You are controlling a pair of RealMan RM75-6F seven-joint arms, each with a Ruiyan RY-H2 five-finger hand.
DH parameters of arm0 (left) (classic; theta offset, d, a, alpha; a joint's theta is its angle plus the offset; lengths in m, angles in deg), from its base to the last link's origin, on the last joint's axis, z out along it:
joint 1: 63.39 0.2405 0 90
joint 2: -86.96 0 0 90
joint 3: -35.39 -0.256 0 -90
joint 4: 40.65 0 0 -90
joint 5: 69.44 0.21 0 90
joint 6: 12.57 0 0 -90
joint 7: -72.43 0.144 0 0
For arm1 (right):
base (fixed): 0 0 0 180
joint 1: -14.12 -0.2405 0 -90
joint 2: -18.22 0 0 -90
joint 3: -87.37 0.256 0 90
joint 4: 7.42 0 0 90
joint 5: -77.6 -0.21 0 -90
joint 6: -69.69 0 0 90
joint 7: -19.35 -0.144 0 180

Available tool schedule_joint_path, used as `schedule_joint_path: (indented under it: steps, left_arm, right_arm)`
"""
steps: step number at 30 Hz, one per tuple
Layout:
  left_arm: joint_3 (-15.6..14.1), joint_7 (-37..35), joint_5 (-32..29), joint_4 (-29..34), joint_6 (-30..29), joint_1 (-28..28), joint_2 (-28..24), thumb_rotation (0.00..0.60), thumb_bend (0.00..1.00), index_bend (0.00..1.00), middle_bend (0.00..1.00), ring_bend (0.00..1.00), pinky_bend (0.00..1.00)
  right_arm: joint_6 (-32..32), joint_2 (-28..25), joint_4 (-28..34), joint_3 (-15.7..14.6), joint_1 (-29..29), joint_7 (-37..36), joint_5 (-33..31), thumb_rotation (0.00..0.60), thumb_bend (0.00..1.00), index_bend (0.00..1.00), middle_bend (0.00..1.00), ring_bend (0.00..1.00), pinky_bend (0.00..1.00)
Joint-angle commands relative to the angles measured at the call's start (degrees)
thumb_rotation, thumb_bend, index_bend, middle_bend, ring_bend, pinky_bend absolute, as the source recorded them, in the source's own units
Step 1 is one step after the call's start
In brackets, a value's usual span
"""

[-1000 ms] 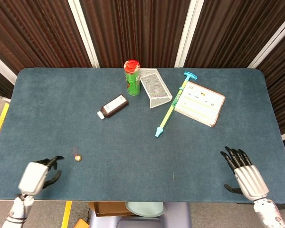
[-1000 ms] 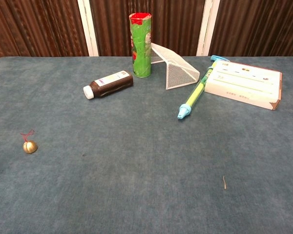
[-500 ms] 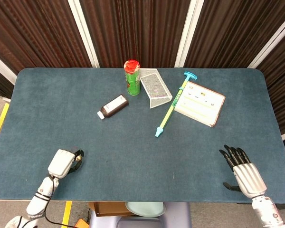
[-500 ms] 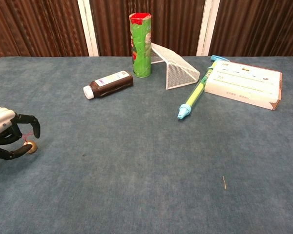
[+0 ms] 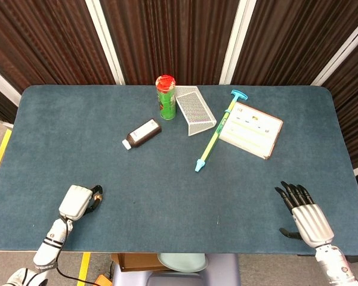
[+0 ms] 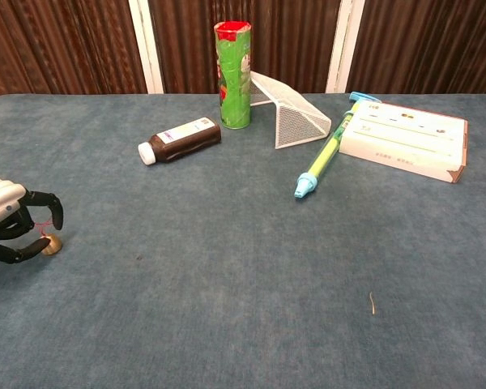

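The left hand (image 5: 79,201) lies low near the front left edge of the table, its back turned up, its dark fingers (image 6: 34,223) curled in toward the thumb; whether they truly pinch anything is hard to tell. The right hand (image 5: 304,215) rests flat near the front right corner, fingers straight and slightly spread, thumb out to the side, holding nothing.

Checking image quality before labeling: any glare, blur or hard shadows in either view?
Head view: even light, sharp, no glare, only soft shadows beside the green can. Chest view: sharp too, though the left hand is cut by the frame edge and partly hides the small bell.
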Motion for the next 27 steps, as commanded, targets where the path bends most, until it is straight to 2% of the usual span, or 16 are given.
schedule_joint_path:
  steps: [1, 27]
  left_arm:
    - [-0.2, 0.1, -0.2, 0.0, -0.1, 0.0, -0.1, 0.600, 0.41, 0.50, 1.00, 1.00, 1.00]
    - [-1.4, 0.0, -1.4, -0.5, -0.2, -0.2, -0.4, 0.600, 0.45, 0.56, 1.00, 1.00, 1.00]
  right_arm:
    - [0.0, 0.0, 0.0, 0.0, 0.0, 0.0, 0.0, 0.600, 0.18, 0.00, 0.00, 0.00, 0.00]
    - [-0.1, 0.0, 0.0, -0.1, 0.0, 0.0, 0.0, 0.600, 0.18, 0.00, 0.00, 0.00, 0.00]
